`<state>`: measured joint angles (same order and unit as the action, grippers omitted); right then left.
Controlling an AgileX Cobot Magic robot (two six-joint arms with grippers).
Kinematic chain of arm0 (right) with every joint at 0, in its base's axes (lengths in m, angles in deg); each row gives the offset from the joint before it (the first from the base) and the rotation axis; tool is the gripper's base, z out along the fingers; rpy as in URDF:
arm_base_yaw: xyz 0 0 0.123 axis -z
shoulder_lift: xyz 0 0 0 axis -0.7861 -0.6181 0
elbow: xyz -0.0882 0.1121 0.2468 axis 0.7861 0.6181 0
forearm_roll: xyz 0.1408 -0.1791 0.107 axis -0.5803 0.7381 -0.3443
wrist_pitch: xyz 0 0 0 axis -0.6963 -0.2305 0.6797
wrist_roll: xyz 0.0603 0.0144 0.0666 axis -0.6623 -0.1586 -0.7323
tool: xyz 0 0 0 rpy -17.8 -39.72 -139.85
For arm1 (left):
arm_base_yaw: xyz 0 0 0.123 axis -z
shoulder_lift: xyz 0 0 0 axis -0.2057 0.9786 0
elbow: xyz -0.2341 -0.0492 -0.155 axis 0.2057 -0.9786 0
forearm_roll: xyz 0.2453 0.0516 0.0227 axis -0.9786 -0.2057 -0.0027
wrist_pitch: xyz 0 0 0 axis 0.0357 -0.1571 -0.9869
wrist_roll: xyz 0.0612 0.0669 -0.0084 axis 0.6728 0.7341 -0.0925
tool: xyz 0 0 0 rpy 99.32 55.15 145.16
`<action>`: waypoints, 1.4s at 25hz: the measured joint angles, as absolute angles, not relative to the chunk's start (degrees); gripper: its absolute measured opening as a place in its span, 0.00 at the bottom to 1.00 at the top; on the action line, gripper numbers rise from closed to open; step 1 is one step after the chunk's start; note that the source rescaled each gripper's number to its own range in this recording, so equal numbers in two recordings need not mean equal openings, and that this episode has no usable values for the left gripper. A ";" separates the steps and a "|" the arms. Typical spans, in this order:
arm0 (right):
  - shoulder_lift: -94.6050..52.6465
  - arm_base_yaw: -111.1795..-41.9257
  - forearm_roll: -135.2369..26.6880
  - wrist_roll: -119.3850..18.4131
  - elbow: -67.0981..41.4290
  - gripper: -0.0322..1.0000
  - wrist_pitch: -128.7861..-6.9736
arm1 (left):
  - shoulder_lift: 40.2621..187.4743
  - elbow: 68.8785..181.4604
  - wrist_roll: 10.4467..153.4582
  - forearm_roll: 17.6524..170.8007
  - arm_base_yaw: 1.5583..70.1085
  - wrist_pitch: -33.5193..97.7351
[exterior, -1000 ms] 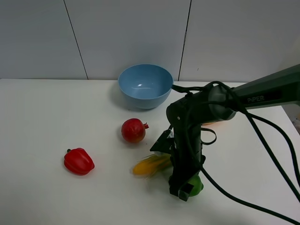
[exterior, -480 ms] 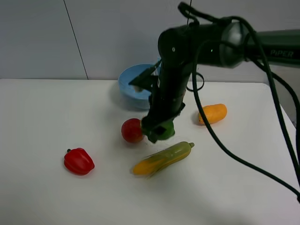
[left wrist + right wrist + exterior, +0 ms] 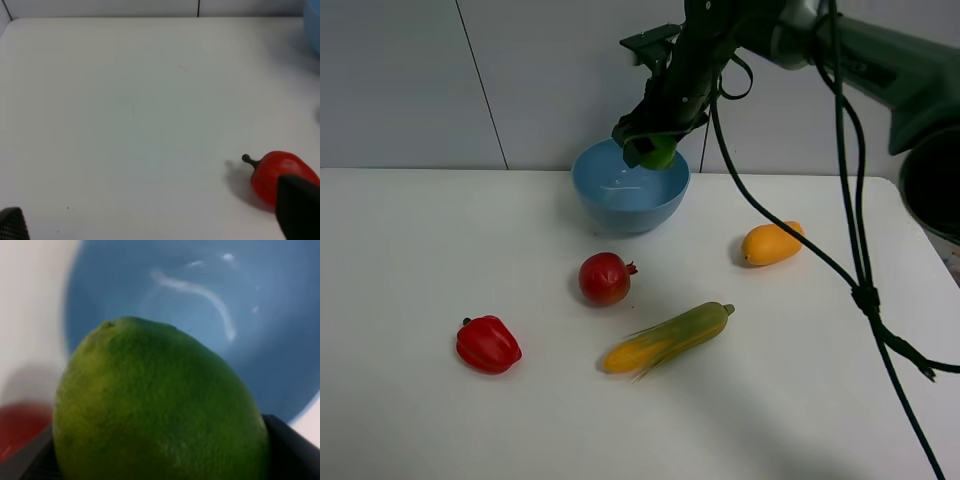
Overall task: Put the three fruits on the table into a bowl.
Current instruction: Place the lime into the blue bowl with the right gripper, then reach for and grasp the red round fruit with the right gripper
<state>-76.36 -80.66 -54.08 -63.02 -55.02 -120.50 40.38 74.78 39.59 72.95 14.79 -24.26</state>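
My right gripper (image 3: 648, 140) is shut on the green lime (image 3: 661, 154) and holds it just above the light-blue bowl (image 3: 630, 192) at the back of the white table (image 3: 410, 250). In the right wrist view the lime (image 3: 160, 405) fills the front, with the bowl's inside (image 3: 210, 300) right under it. The red pomegranate (image 3: 605, 278) lies in front of the bowl. The orange mango (image 3: 771, 243) lies to the right. My left gripper (image 3: 155, 217) is open and empty over the table; it does not show in the exterior view.
A red bell pepper (image 3: 488, 344) lies front left and also shows in the left wrist view (image 3: 280, 172). A corn cob with green husk (image 3: 667, 338) lies in front of the pomegranate. The right arm's cables hang down across the right side.
My right gripper lifted the lime from the front of the table by the corn, carried it back past the pomegranate, and now holds it above the bowl.
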 joint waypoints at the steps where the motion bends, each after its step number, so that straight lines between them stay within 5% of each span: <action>1: -78.63 -80.52 -54.08 -63.34 -56.45 0.26 -119.93 | 40.38 74.78 39.59 72.95 14.79 -24.26; 7: -86.52 -80.45 -54.51 -64.46 -61.72 0.29 -117.71 | 40.38 74.78 39.59 72.95 14.79 -24.26; 10: -87.13 -80.45 -54.51 -64.51 -62.06 0.55 -115.55 | 40.38 74.78 39.59 72.95 14.79 -24.26; 13: -87.13 -80.45 -54.58 -65.16 -62.90 0.63 -114.61 | 40.38 74.78 39.59 72.95 14.79 -24.26; 20: -84.60 -82.39 -57.57 -69.43 -63.69 0.65 -119.36 | 40.38 74.78 39.59 72.95 14.79 -24.26; 35: -78.76 -97.62 -56.28 -74.24 -64.07 0.65 -127.99 | 40.38 74.78 39.59 72.95 14.79 -24.26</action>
<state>-78.76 -97.62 -56.28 -74.24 -64.07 -127.99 40.38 74.78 39.59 72.95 14.79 -24.26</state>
